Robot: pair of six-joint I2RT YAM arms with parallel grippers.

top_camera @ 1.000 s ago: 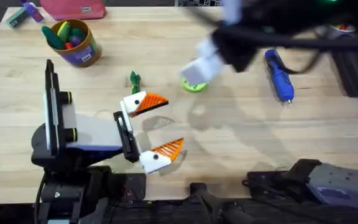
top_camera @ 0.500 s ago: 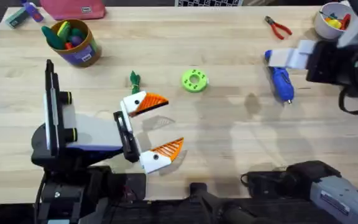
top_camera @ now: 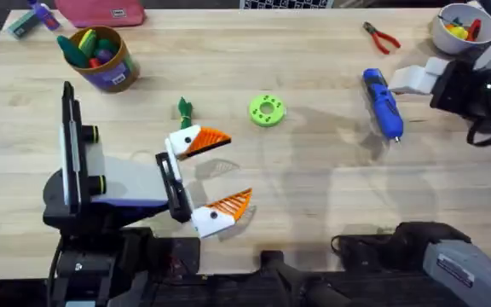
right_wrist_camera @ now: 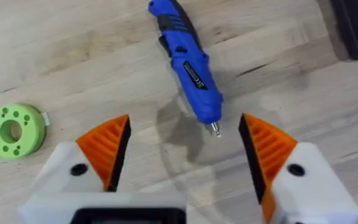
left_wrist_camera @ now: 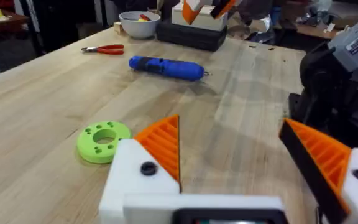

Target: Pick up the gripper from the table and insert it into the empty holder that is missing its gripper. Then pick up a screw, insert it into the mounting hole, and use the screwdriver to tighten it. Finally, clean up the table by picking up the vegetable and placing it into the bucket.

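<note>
The blue screwdriver [top_camera: 382, 102] lies on the table at the right, with its metal tip [right_wrist_camera: 216, 129] toward the front edge. My right gripper [right_wrist_camera: 184, 127] hovers open just above it, orange fingers either side of the tip end; in the overhead view my right gripper [top_camera: 418, 80] sits just right of the tool. The dark-green vegetable [top_camera: 184, 108] lies left of centre. My left gripper [top_camera: 220, 172] stands open and empty in front of it. The brown bucket [top_camera: 101, 56] at the back left holds toy items. The loose gripper, the holder and the screw are out of view.
A lime-green disc [top_camera: 267, 111] lies mid-table. Red-handled pliers [top_camera: 382, 37] and a white bowl [top_camera: 457, 26] are at the back right. A black stand with orange-fingered white mounts [left_wrist_camera: 197, 15] stands at the left.
My right arm has swung from over the green disc to the right and come down beside the screwdriver. The left arm has not moved.
</note>
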